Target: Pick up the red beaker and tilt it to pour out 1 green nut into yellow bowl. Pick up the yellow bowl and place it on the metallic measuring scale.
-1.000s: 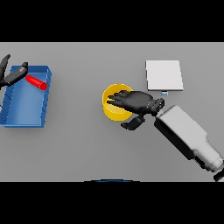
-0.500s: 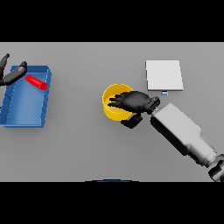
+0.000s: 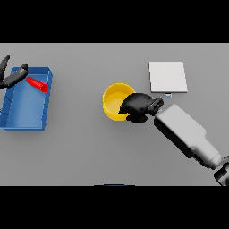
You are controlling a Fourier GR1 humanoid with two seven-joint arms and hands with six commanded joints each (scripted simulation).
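Note:
The yellow bowl (image 3: 114, 99) sits on the grey table near the middle. My right hand (image 3: 138, 106) is on its right rim, fingers curled over the edge and gripping it. The red beaker (image 3: 36, 83) lies on its side at the top of the blue tray (image 3: 27, 120) at far left. My left hand (image 3: 12, 77) hovers at the tray's upper left corner, fingers relaxed, just left of the beaker and not holding it. The metallic measuring scale (image 3: 167, 77) is a pale square plate up and right of the bowl. No green nut is visible.
The blue tray is a shallow bin near the table's left edge. My right forearm (image 3: 188, 134) stretches from the lower right toward the bowl, passing just below the scale. Bare grey table lies between the tray and the bowl.
My right hand's fingers have curled in over the bowl's right rim and closed on it. The left hand and the beaker have stayed put.

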